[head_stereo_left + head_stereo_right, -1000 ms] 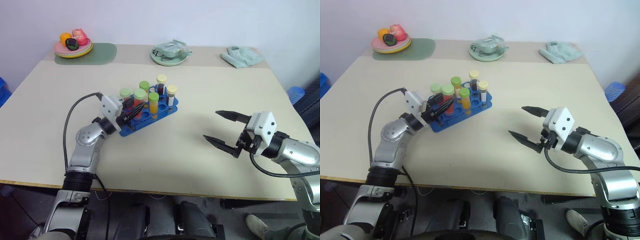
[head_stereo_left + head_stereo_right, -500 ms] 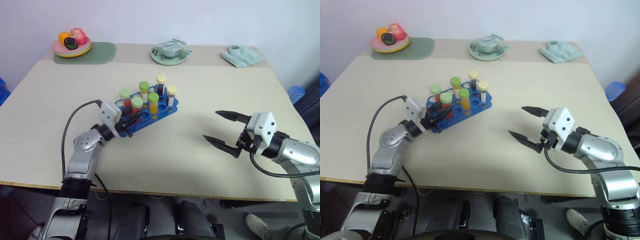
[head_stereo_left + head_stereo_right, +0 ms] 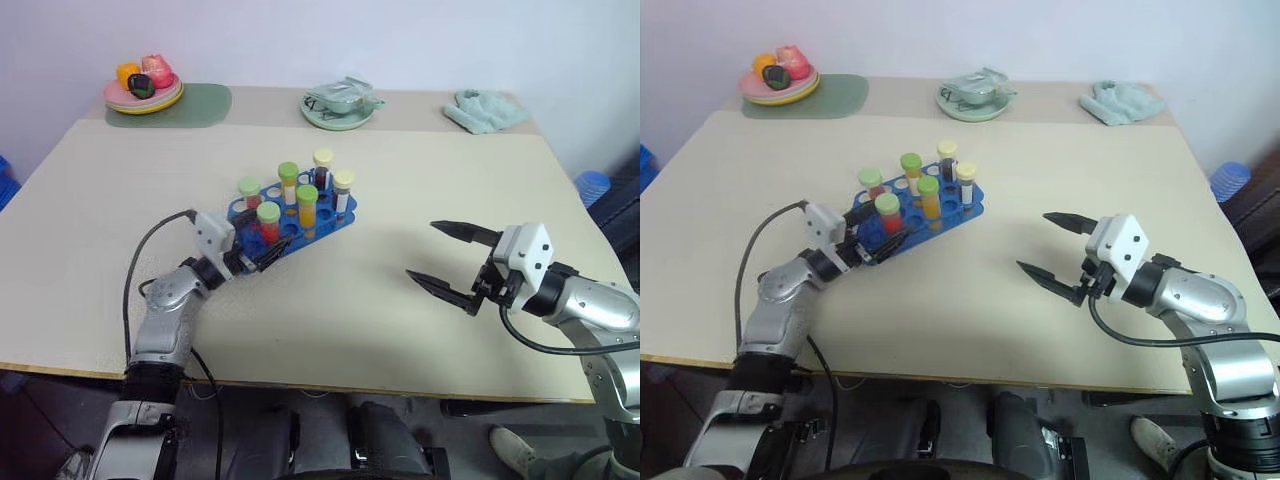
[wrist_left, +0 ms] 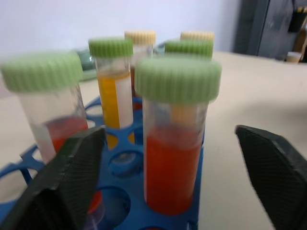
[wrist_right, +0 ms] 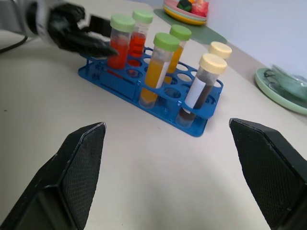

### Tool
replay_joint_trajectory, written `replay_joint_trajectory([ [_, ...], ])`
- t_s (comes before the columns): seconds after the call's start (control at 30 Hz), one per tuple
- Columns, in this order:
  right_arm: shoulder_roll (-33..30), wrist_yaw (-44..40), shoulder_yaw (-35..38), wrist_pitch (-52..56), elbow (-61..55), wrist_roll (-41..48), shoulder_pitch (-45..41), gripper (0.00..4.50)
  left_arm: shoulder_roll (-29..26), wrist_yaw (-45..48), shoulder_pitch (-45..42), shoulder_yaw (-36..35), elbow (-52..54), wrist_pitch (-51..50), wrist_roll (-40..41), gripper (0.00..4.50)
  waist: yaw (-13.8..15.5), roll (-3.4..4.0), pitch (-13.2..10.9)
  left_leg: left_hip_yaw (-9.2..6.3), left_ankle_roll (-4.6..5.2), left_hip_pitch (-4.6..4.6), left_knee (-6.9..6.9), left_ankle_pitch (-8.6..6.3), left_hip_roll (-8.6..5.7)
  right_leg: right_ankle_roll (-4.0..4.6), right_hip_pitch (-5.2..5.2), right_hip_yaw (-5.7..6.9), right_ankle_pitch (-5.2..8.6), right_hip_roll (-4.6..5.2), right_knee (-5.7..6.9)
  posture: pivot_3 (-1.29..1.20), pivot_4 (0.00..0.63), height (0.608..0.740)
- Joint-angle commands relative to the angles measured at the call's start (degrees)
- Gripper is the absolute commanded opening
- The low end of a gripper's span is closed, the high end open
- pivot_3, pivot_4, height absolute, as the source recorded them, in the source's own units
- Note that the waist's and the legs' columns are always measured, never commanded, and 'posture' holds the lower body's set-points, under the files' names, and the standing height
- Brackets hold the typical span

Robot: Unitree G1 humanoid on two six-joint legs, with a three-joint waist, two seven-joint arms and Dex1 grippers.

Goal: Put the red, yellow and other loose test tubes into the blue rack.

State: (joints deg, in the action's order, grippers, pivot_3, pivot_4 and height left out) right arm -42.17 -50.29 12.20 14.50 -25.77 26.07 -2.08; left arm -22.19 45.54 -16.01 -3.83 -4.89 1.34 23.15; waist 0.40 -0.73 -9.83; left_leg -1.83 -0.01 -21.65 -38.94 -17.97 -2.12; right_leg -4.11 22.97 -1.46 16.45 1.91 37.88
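My two head eyes look forward and down over the worktop (image 3: 420, 330) from above, side by side, sharing nearly the whole scene; my left wrist camera sits very close to the blue rack (image 4: 168, 211), looking level between my left end effector's (image 4: 177, 187) spread fingers; my right wrist camera faces the same rack from farther off, also catching my left end effector.

Capped tubes standing in the blue rack (image 3: 300, 225): six
- Green-capped tubes (image 3: 268, 221): four, two red, two yellow-orange
- Cream-capped tubes (image 3: 343, 192): two
Plates along the table's far edge (image 3: 340, 118): at least three
Cloths (image 3: 485, 111): one
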Motion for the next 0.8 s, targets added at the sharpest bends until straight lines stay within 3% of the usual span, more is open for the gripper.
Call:
replay_joint_trajectory([
  [0.03, 0.8, 1.0, 0.7, -0.5, -1.1, 0.6, 0.6, 4.23, -4.0, 0.5, 2.7, -3.0, 8.3, -6.0, 3.6, 4.43, 0.2, 0.02, 0.0, 0.00, 0.00, -0.01, 0.00, 0.00, 0.00, 0.00, 0.01, 0.00, 0.00, 0.00, 0.01, 0.00, 0.150, 0.740],
  [0.2, 2.7, 3.6, 0.7, -0.5, -0.8, -1.0, 4.1, 4.23, -8.1, 7.1, 9.0, -8.7, 11.9, -11.0, 12.9, 4.43, 0.2, 0.03, 0.0, 0.00, 0.01, 0.01, 0.00, 0.00, 0.00, 0.02, -0.04, 0.00, 0.01, 0.04, -0.01, 0.00, 0.150, 0.740],
  [0.53, 6.6, 9.7, 11.5, 3.0, -5.8, 2.2, 22.4, 4.23, -19.7, 9.5, 22.6, -20.8, 18.9, -18.1, 16.0, 4.43, 0.4, 0.10, 0.0, 0.00, 0.08, -0.29, 0.03, -0.05, 0.00, 0.11, 0.11, 0.02, 0.06, 0.09, -0.27, 0.00, 0.150, 0.740],
  [0.67, 6.1, 7.9, 15.1, 2.1, -6.5, 3.3, 26.8, 4.23, -20.7, 11.4, 23.6, -21.6, 18.9, -18.9, 16.7, 4.43, 0.3, 0.16, -0.1, 0.01, 0.08, -0.29, 0.03, -0.05, 0.00, 0.23, 0.09, 0.02, 0.13, 0.10, -0.30, 0.00, 0.150, 0.740],
  [0.8, 5.4, 8.0, 15.9, 2.4, -6.3, 3.4, 25.9, 4.23, -20.8, 11.1, 22.7, -20.5, 18.9, -19.6, 15.8, 4.43, 0.3, 0.16, -0.1, 0.04, 0.08, -0.28, 0.01, -0.04, 0.00, 0.24, 0.05, 0.01, 0.13, 0.13, -0.32, 0.00, 0.150, 0.740],
])
